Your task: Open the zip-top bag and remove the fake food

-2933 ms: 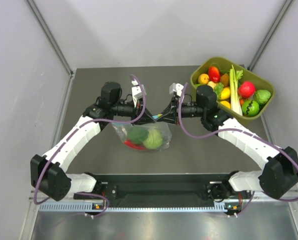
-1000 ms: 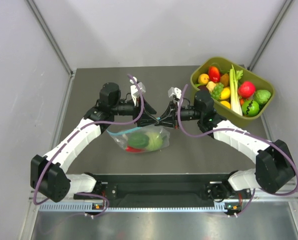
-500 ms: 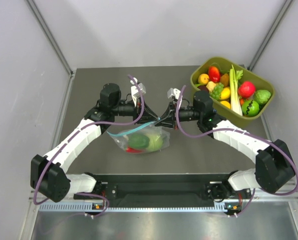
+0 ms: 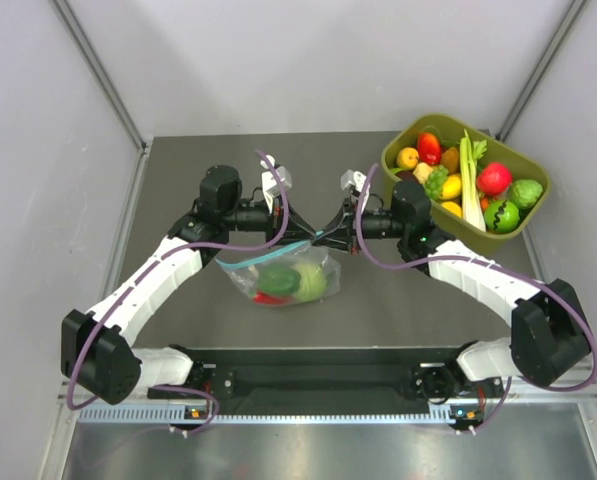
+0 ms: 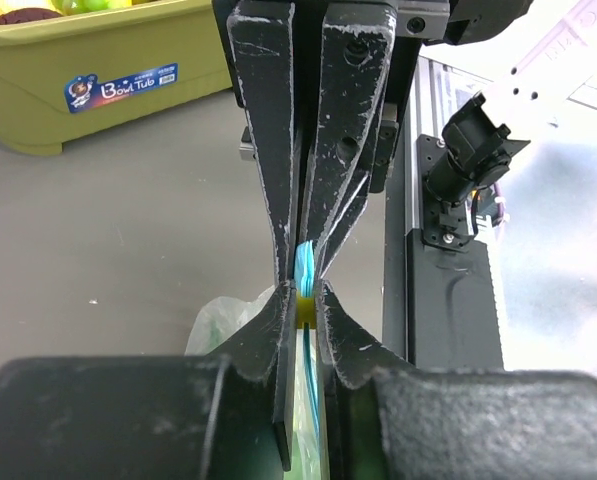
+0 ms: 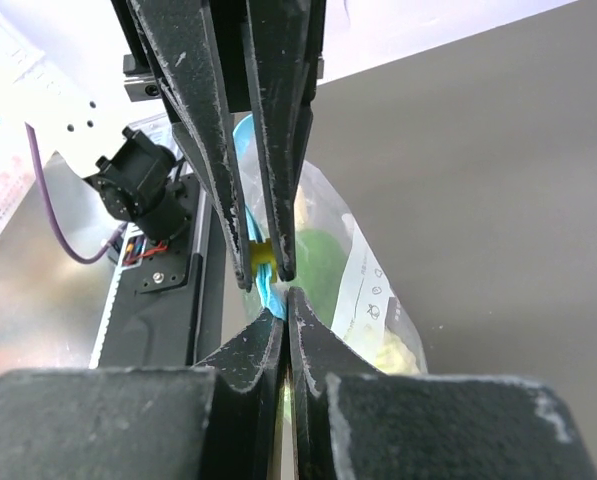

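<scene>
Top external view: a clear, crinkly plastic zip-top bag (image 4: pixel 283 278) hangs low between the two arms, near the middle of the dark grey surface (image 4: pixel 178 180). Its teal-blue zip strip (image 4: pixel 273 252) is the long axis, a slanted line from about 8 o'clock up to about 2 o'clock. The mouth faces 12 o'clock and the full body sags toward 6 o'clock. Whether the underside touches the surface I cannot tell.

Three toys show through the plastic. A dark green bell pepper (image 4: pixel 276 279) lies at the middle, and a pale green round cabbage (image 4: pixel 312 283) is just beside it at 3 o'clock. A long red chili (image 4: pixel 267 298) lies under the pepper, toward 7 o'clock.

Both arms reach in and meet at the 2 o'clock end of the strip. From the left wrist, the left hand (image 5: pixel 300 300) is narrowed right down, its dark fingers nipping the teal strip on both sides. The right hand (image 5: pixel 304 262) comes nose to nose with it from 12 o'clock. From the right wrist, that hand's fingers are pressed together with the teal strip pinched at their tips. A small yellow piece sits on the strip there; I cannot tell what it is.

An olive-green plastic tub (image 5: pixel 38 110) of other toy produce stands well apart, in the surface's 2 o'clock corner.
</scene>
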`<action>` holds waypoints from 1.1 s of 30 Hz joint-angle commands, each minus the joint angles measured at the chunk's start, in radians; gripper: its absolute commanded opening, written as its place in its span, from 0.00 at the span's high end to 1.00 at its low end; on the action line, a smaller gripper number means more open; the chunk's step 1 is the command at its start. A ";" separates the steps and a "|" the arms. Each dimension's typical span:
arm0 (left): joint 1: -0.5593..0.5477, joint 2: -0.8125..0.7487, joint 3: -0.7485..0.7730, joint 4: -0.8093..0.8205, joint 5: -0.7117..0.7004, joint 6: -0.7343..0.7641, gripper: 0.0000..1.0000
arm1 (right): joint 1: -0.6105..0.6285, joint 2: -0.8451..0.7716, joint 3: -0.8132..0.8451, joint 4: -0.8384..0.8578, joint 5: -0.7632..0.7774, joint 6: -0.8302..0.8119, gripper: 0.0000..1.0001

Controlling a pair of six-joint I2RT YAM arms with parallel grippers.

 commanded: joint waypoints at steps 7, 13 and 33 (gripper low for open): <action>-0.008 -0.008 0.038 -0.074 0.032 0.050 1.00 | -0.056 -0.055 -0.017 0.118 0.021 0.041 1.00; -0.010 -0.006 0.043 -0.084 0.024 0.056 1.00 | -0.122 -0.097 -0.034 0.111 0.038 0.050 1.00; -0.008 -0.012 0.051 -0.107 0.009 0.070 1.00 | -0.292 -0.074 -0.020 0.137 0.209 0.114 1.00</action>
